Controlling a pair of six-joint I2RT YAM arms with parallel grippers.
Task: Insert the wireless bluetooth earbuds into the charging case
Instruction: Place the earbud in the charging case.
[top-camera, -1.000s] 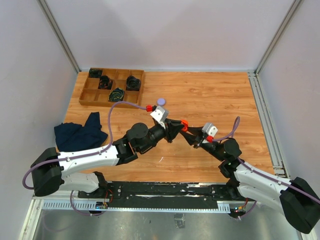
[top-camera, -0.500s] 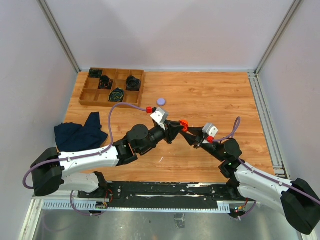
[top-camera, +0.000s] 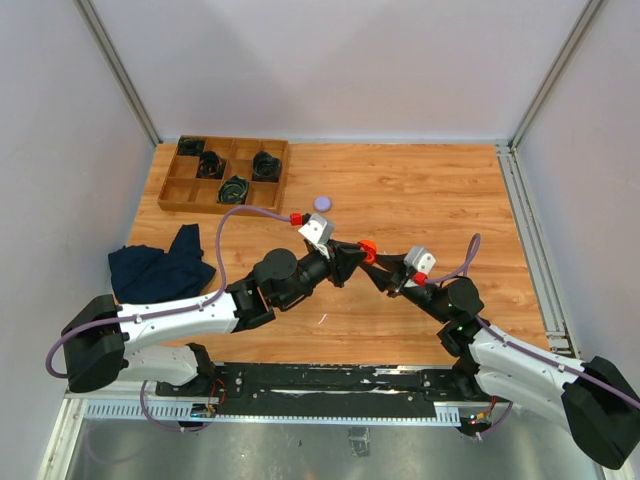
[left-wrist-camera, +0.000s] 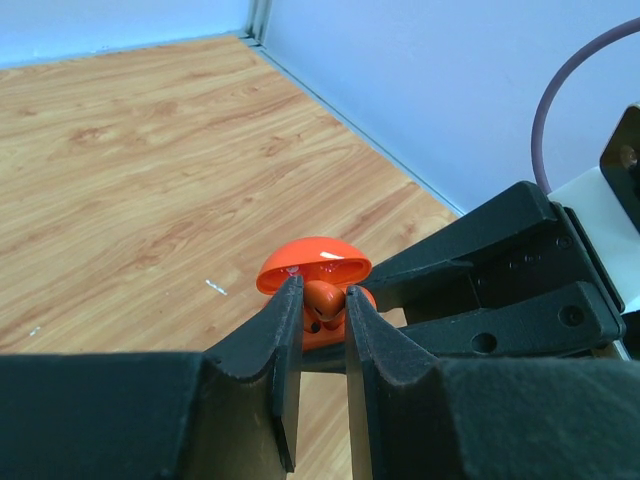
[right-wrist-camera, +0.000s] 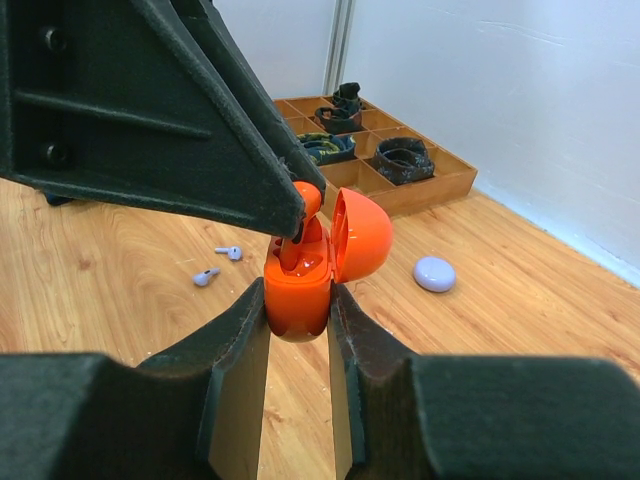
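On the left lie a crumpled dark blue cloth (top-camera: 160, 265) and a brown wooden compartment tray (top-camera: 170, 190) holding rolled-up dark cloth items. The left gripper (left-wrist-camera: 322, 300) is pinched nearly shut on a tiny orange plastic earbud (right-wrist-camera: 309, 203), pressing it down into the open orange clamshell charging case (right-wrist-camera: 358, 238). The right gripper (right-wrist-camera: 298, 292) is clamped narrowly round that case's lower half and holds it above the table. The bud looks at its socket but not clearly seated, and I cannot tell whether its partner is inside. Two tiny lilac earbuds (right-wrist-camera: 229, 252) lie loose on the wood, apart from a closed lilac round case (right-wrist-camera: 434, 273), so most of the task seems left
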